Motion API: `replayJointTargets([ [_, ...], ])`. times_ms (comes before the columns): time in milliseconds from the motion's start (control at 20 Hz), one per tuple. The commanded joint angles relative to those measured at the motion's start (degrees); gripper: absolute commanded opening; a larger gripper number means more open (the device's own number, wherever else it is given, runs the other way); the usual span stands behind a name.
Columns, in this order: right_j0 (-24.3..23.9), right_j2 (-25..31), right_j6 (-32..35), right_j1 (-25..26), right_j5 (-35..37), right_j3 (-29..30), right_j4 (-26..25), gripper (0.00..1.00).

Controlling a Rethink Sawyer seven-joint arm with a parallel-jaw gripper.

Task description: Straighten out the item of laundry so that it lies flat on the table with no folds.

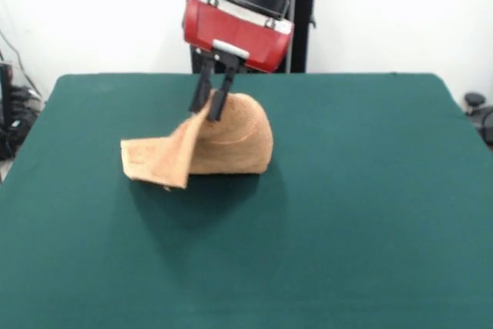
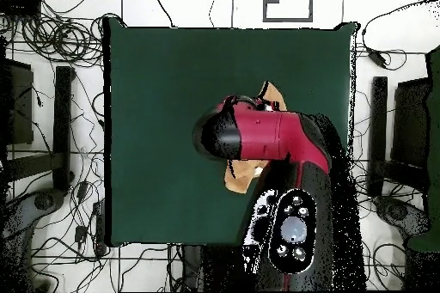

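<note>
The orange-tan towel (image 1: 223, 140) is lifted at one spot on the dark green table (image 1: 370, 190), left of centre toward the far side. It hangs in a folded peak, with one corner flap (image 1: 154, 161) spread to the left on the cloth. My gripper (image 1: 208, 109) comes down from above and is shut on the towel's top fold. In the overhead view the red arm head (image 2: 258, 135) covers the gripper and most of the towel. Only towel bits (image 2: 273, 96) show beyond the arm and a piece (image 2: 241, 173) shows beside it, on the table (image 2: 163, 92).
The robot's black pedestal (image 1: 296, 28) stands behind the table's far edge. Cables and stands (image 2: 51, 135) lie on the floor around the table. Dark equipment (image 1: 477, 109) sits off the table's right side.
</note>
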Motion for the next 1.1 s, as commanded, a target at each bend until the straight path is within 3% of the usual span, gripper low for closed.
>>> replayJointTargets([
  [50, -3.5, 18.2, -14.0, -0.1, -6.3, -0.2, -6.1, 0.00],
  [400, -2.9, 18.9, -3.8, 3.5, -13.4, -0.5, -10.2, 0.00],
  [900, -0.6, 15.9, 3.3, 3.4, -9.5, 1.1, -8.6, 0.00],
  [1100, -1.4, 17.2, 2.7, 2.5, -7.6, 2.9, -7.6, 0.00],
])
